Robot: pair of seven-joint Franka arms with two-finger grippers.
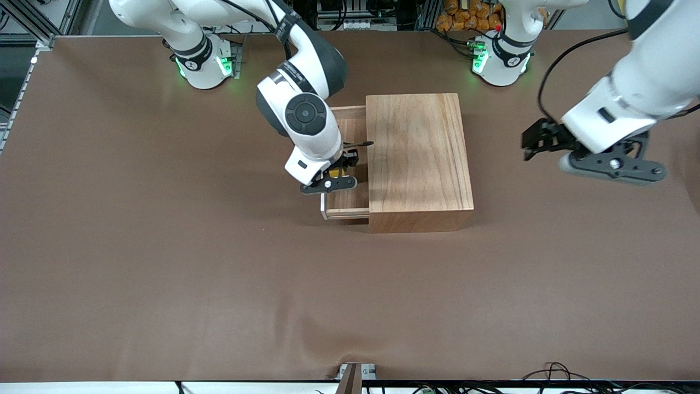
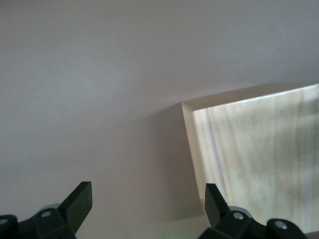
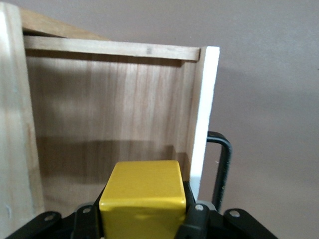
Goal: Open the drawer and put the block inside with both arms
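Small bright yellow block (image 3: 143, 196), glossy, with softly rounded edges, pinched between the fingers of the right gripper (image 1: 334, 174) and held up over the open drawer (image 1: 349, 201). Drawer pulled out of the wooden box (image 1: 418, 158) toward the right arm's end of the table: shallow light-wood tray with a white front panel (image 3: 205, 112) and a thin black handle (image 3: 222, 164). From the front, only a sliver of yellow visible under the right arm's wrist, most of the block hidden by the arm. From the right wrist, block seen large and whole on its top face, with the drawer's bare wooden floor below it and the panel's edge and handle beside it. Left gripper (image 1: 538, 143) held in the air over bare brown table (image 1: 164, 246) at the left arm's end, well apart from the box, moving away from it. From the left wrist, fingers (image 2: 79, 199) spread wide with nothing between them, a corner of the box's pale top just past them; neither drawer nor block in that view.
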